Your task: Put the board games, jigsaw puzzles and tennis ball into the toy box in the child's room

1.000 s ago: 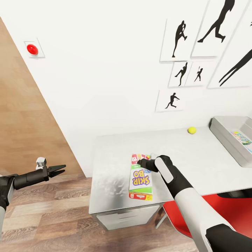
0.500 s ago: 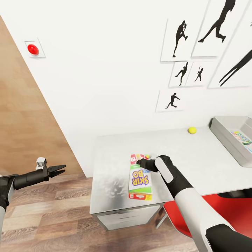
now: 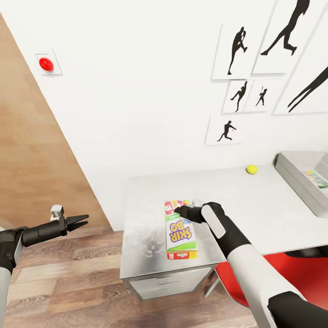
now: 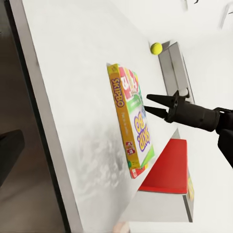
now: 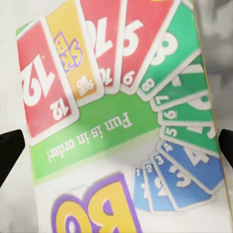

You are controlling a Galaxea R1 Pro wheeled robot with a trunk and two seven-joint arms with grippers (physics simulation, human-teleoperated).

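Observation:
A board game [image 3: 181,230] with a green edge and a colourful card cover lies flat near the left end of the table [image 3: 255,205]. My right gripper [image 3: 178,210] is open, close over the game's far end; the left wrist view shows this gripper [image 4: 151,104] with fingers spread just above the game [image 4: 133,131]. In the right wrist view the cover [image 5: 121,121] lies between the dark fingertips [image 5: 9,150]. The tennis ball [image 3: 251,170] rests near the wall. The grey toy box [image 3: 296,175] stands at the table's right end with a colourful flat item [image 3: 316,178] inside. My left gripper [image 3: 82,222] hangs open over the floor.
A red chair [image 3: 291,273] is tucked under the table beside my right arm. Drawers [image 3: 164,282] sit under the table's left end. The white wall behind carries black player silhouettes [image 3: 237,45] and a red button [image 3: 46,64]. Wood floor [image 3: 68,282] lies to the left.
The view has shifted slightly. My right gripper has edged left over the game's far end, and that end has slid a little left on the table. The left arm is nearly still.

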